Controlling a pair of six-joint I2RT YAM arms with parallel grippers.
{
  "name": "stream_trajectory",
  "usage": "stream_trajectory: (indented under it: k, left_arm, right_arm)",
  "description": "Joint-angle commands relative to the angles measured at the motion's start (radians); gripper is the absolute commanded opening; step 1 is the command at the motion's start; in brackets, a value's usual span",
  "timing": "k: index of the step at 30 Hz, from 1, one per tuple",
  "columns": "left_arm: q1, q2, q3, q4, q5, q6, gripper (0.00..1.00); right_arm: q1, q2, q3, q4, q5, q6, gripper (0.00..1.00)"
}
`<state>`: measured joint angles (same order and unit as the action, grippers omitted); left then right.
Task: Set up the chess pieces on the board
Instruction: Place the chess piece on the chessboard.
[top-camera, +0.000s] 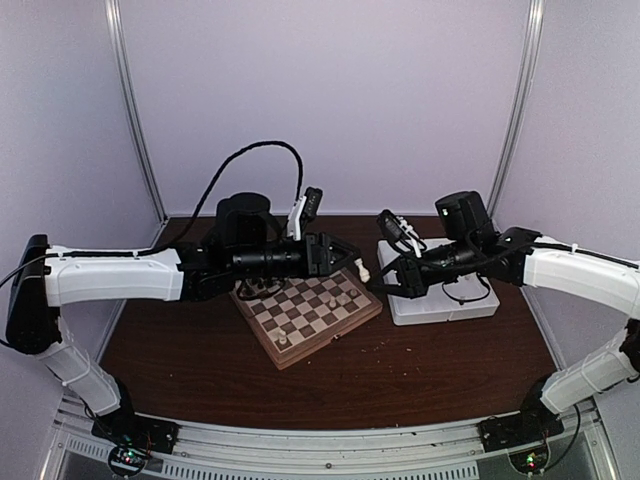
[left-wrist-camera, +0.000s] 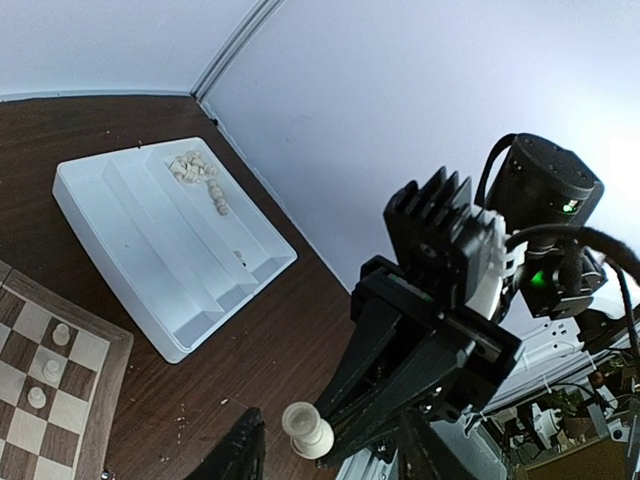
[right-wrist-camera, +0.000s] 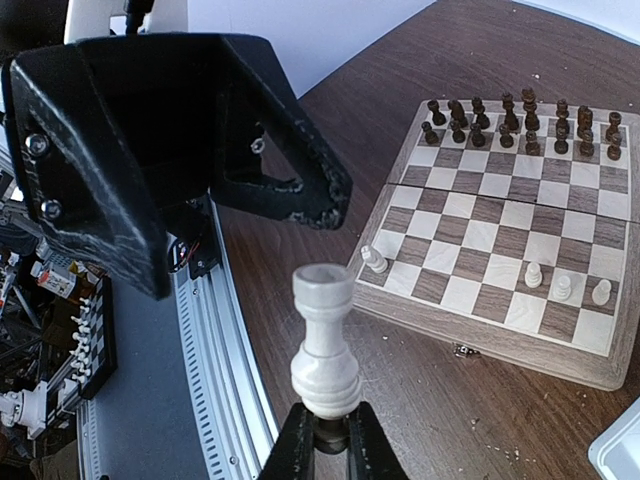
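My right gripper (right-wrist-camera: 325, 432) is shut on the base of a cream-white rook (right-wrist-camera: 325, 345) and holds it in the air, off the board's near right corner. My left gripper (top-camera: 347, 257) is open and empty; in its own view (left-wrist-camera: 335, 452) its jaws stand wide on either side of the rook (left-wrist-camera: 308, 430), apart from it. The board (right-wrist-camera: 500, 350) has three white pawns (right-wrist-camera: 563, 288) and one more white piece (right-wrist-camera: 374, 260) on it. Dark pieces (right-wrist-camera: 520, 120) fill its far two rows. Several white pieces (left-wrist-camera: 195, 172) lie in the tray's far corner.
The white tray (top-camera: 440, 310) lies right of the board (top-camera: 300, 352), under my right arm. It shows in the left wrist view (left-wrist-camera: 150, 260) with long compartments. Small crumbs dot the dark wooden table (top-camera: 420, 370). A metal rail (right-wrist-camera: 225, 360) runs along the table's near edge.
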<state>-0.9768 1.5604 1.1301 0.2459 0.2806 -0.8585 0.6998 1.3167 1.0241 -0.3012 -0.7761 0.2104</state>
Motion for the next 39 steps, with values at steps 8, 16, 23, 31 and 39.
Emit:
stream_trajectory:
  k: [8, 16, 23, 31, 39]
  left_arm:
    - [0.006, 0.019, 0.044, 0.046, 0.03, -0.015, 0.47]
    - [0.006, 0.039, 0.056, 0.038, 0.043, -0.024, 0.53]
    - [0.007, 0.051, 0.059, 0.053, 0.068, -0.021, 0.29]
    - [0.006, 0.043, 0.049, 0.042, 0.046, 0.008, 0.05]
    - [0.006, -0.012, 0.078, -0.109, -0.077, 0.191, 0.02]
  right_arm:
    - [0.019, 0.008, 0.047, 0.031, 0.021, 0.004, 0.07]
    - [0.023, 0.011, 0.051, 0.028, 0.024, 0.001, 0.07]
    - [0.024, 0.012, 0.048, 0.033, 0.024, 0.001, 0.07]
    - [0.024, 0.004, 0.032, 0.033, 0.029, 0.003, 0.07]
    - [0.024, -0.03, 0.014, -0.066, 0.143, -0.039, 0.04]
